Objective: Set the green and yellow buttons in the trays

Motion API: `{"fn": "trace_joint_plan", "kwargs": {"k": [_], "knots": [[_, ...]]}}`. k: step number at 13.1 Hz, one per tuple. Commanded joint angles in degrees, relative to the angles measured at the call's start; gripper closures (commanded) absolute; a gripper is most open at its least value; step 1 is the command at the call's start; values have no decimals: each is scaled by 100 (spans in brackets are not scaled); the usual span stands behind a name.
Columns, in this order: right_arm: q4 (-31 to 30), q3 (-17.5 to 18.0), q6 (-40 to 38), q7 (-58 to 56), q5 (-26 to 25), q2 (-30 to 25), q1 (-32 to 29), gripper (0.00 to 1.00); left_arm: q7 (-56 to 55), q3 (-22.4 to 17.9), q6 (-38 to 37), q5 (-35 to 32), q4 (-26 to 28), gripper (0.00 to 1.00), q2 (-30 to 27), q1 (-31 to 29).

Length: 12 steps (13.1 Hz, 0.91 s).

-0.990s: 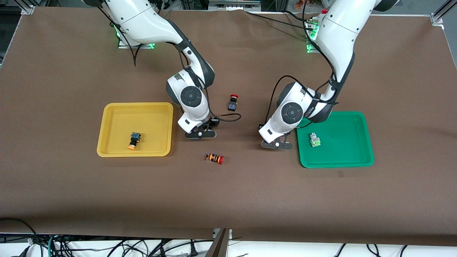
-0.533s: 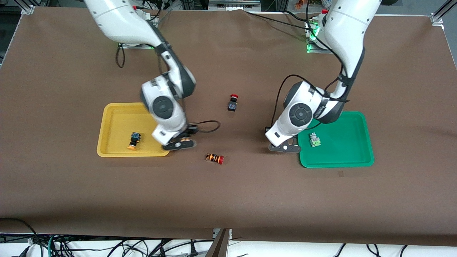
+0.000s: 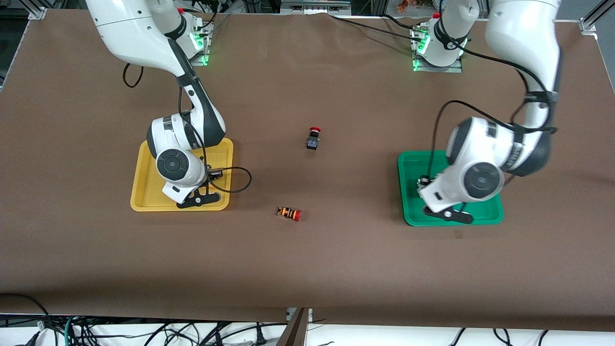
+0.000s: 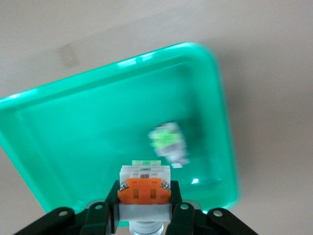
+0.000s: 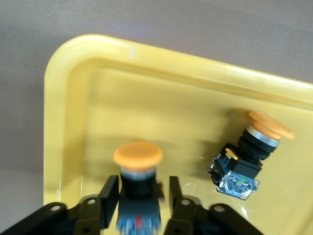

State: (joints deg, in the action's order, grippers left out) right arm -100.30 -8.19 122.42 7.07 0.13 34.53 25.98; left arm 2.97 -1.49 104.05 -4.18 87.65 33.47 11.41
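My right gripper (image 3: pixel 199 198) is low over the yellow tray (image 3: pixel 146 194). In the right wrist view its jaws stand open (image 5: pixel 140 188) with a gap beside a blurred black button with a yellow-orange cap (image 5: pixel 138 155) between them. A second yellow-capped button (image 5: pixel 247 152) lies in the yellow tray (image 5: pixel 63 68). My left gripper (image 3: pixel 449 215) is over the green tray (image 3: pixel 411 161). In the left wrist view it is shut (image 4: pixel 145 197) on the silver-white orange-faced button (image 4: pixel 144 188). The green-faced button (image 4: pixel 168 142) lies in the green tray (image 4: pixel 73 122).
A black button with a red cap (image 3: pixel 313 138) stands on the brown table between the trays. An orange-striped button with a red cap (image 3: pixel 289 213) lies nearer the front camera than it. Cables trail from both wrists.
Both arms swung outward from the table's middle. The right gripper carried its yellow-capped button over the yellow tray; the left carried the orange-faced button over the green tray.
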Motion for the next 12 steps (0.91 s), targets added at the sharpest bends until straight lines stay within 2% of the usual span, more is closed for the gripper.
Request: {"fn": "trace_joint_plan", "kwargs": {"k": [1, 2, 4, 5, 6, 7, 8, 10, 12], "knots": [[316, -235, -566, 31, 22, -612, -57, 0, 852, 70, 770, -83, 592, 90, 63, -384], [623, -244, -979, 40, 23, -770, -223, 0, 984, 70, 1262, -83, 926, 86, 54, -480], [732, -139, -1464, 101, -4, -1488, -488, 0, 1406, 70, 1950, -83, 1315, 79, 54, -718], [732, 53, -1762, 102, -21, -1867, -671, 0, 1425, 70, 1996, -75, 1342, 66, 80, -736], [732, 429, -2096, 76, -21, -2184, -1047, 0, 1408, 70, 1988, -75, 1343, 16, 80, -745], [732, 859, -2325, 40, -48, -2457, -1564, 0, 1399, 79, 1936, -75, 1325, 0, 46, -745], [714, 1124, -2589, 49, -56, -2712, -1935, 0, 1381, 88, 1813, -75, 1264, 0, -42, -736], [732, 1136, -2680, 58, -126, -3100, -2228, 0, 1329, 123, 1392, 4, 1194, 0, -585, -701], [775, 1127, -2670, 49, -381, -3293, -2308, 0, 1162, 132, 395, 22, 573, 0, -955, -657]]}}
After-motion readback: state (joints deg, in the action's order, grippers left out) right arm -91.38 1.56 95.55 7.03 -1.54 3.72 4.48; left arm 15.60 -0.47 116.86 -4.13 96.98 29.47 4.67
